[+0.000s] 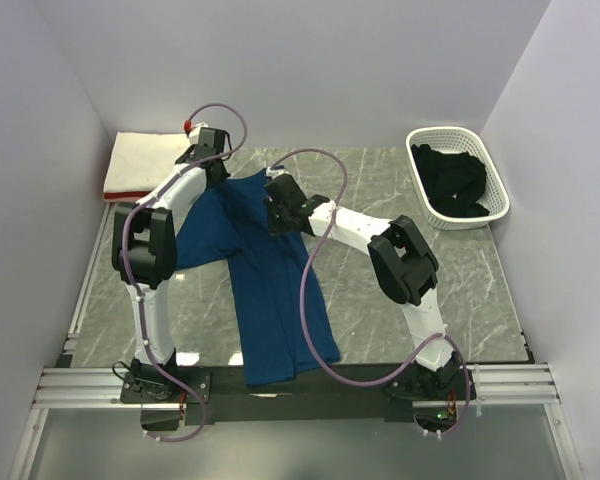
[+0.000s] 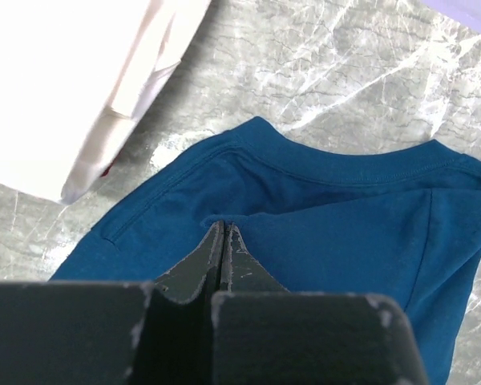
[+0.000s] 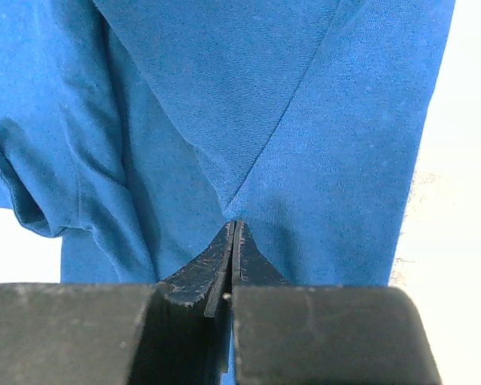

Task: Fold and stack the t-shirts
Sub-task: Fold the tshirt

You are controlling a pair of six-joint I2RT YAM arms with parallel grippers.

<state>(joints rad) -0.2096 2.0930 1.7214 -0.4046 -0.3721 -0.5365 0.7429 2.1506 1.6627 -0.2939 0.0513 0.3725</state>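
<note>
The navy blue t-shirt (image 1: 270,290) lies stretched from the table's far middle down to the near edge, plain side up, no print showing. My left gripper (image 1: 218,172) is shut on its cloth near the collar; the cloth puckers at the tips (image 2: 224,226). My right gripper (image 1: 277,215) is shut on the same shirt a little to the right, folds meeting at its tips (image 3: 235,224). A folded cream-white shirt (image 1: 140,158) lies on a pink-red one (image 1: 113,194) at the far left. A black shirt (image 1: 452,182) fills the basket.
The white lattice basket (image 1: 492,170) stands at the far right by the wall. The marble tabletop (image 1: 420,330) is bounded by white walls on three sides. The folded cream shirt (image 2: 64,80) lies just left of the left gripper.
</note>
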